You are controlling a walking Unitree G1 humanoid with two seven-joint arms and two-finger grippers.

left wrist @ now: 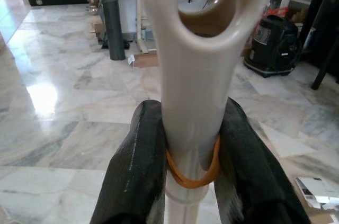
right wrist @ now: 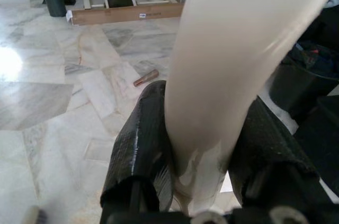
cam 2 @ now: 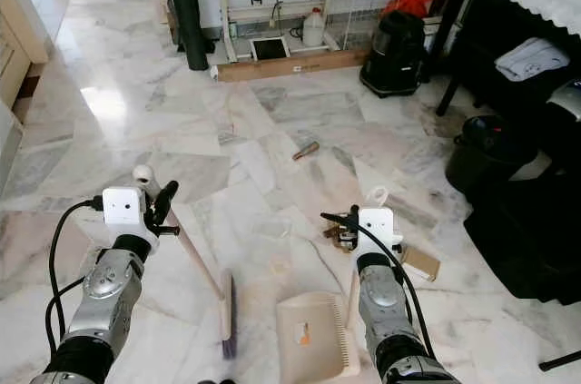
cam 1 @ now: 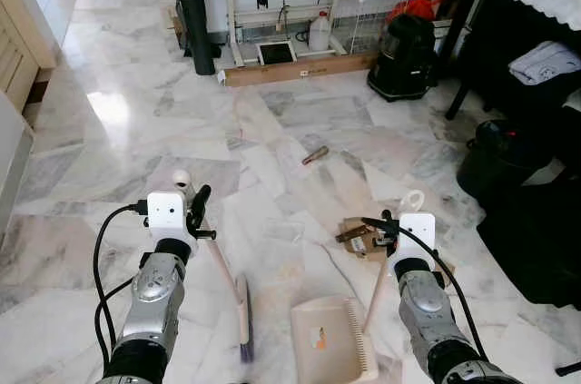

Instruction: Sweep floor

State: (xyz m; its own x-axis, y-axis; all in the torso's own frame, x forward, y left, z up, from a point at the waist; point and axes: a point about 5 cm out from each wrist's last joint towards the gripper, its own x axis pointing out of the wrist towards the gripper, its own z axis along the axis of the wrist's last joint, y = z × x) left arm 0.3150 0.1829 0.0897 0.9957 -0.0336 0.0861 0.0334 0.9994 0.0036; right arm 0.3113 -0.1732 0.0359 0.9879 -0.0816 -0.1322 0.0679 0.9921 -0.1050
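Two grippers are working together: the left gripper (cam 1: pixel 198 211) is clamping the broom (cam 1: pixel 227 280) handle, bristles resting on the floor (cam 1: pixel 136 103), while the right gripper (cam 1: pixel 386 228) is squeezing the dustpan (cam 1: pixel 329 340) handle, keeping the pan flat beside the bristles, ready for catching the scraps (cam 1: pixel 359 239) lying just ahead.

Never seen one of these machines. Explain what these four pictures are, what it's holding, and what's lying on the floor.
This is a walking humanoid robot with two silver arms, each ending in a two-fingered gripper. The two wide pictures come from cameras on its head, looking down at a marble floor. The two close-ups come from cameras on its wrists.

The left gripper is shut on a cream broom handle; the broom's bristles rest on the floor. The right gripper is shut on the handle of a cream dustpan, which sits on the floor.

Ahead lie cardboard scraps and a small brown piece of litter.
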